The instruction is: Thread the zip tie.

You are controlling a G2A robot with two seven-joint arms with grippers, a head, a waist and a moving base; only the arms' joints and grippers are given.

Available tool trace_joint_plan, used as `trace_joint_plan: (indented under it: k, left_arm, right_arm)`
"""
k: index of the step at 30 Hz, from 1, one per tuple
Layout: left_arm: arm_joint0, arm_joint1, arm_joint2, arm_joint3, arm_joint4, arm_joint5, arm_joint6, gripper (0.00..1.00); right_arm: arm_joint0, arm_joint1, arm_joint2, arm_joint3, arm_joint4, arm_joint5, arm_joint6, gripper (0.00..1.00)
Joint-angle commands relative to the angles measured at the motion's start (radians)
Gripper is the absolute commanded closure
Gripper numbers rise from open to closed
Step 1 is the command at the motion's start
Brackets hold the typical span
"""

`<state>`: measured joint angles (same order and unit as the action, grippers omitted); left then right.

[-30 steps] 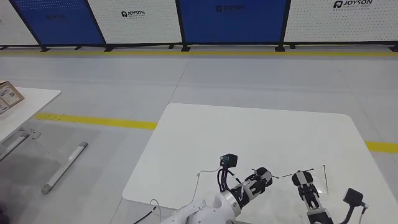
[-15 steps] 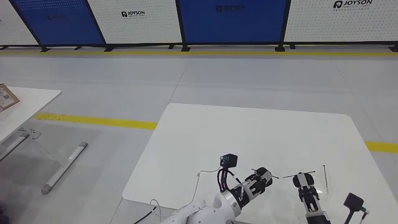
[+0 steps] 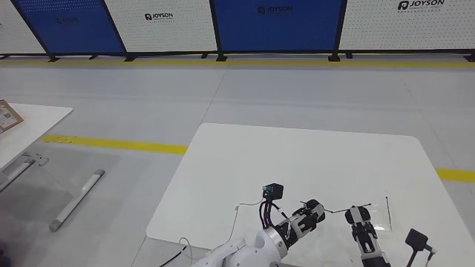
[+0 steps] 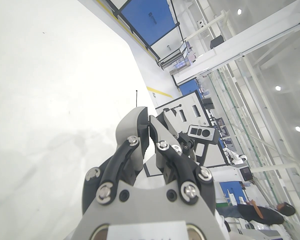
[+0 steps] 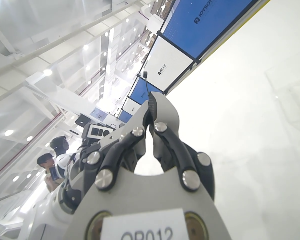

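Note:
In the top view a thin black zip tie [image 3: 338, 210] reaches into the short gap between my two grippers near the table's front edge. My left gripper [image 3: 315, 208] is shut, and a black strip sticks out on both sides of it. My right gripper [image 3: 358, 213] sits just to its right, shut on the tie. In the right wrist view the tie's small square head [image 5: 145, 74] pokes out past the closed right gripper [image 5: 150, 98]. The left wrist view has the left gripper [image 4: 148, 119] pressed together, with the right gripper's fingers [image 4: 168, 116] close behind.
A second black zip tie [image 3: 387, 211] lies on a clear sheet [image 3: 382, 224] to the right of the right gripper. The white table [image 3: 312, 156] stretches away beyond both arms. A cable [image 3: 241, 209] lies at the table's front left.
The right gripper has moved left, toward the left gripper, carrying its zip tie. The gap between the two has shrunk. The left arm has stayed put.

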<state>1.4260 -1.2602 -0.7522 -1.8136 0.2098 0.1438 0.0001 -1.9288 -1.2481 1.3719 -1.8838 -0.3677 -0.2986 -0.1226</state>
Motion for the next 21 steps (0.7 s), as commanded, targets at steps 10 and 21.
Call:
trace_joint_plan:
  k: [10, 21]
  left_arm:
    - [0.000, 0.000, 0.000, 0.000, 0.000, 0.000, 0.000, 1.00]
    - [0.000, 0.000, 0.000, 0.000, 0.000, 0.000, 0.000, 1.00]
  right_arm:
    - [-0.001, -0.003, -0.002, 0.000, 0.003, -0.007, -0.010, 1.00]
    - [0.007, -0.006, -0.005, 0.008, -0.002, -0.003, 0.000, 1.00]
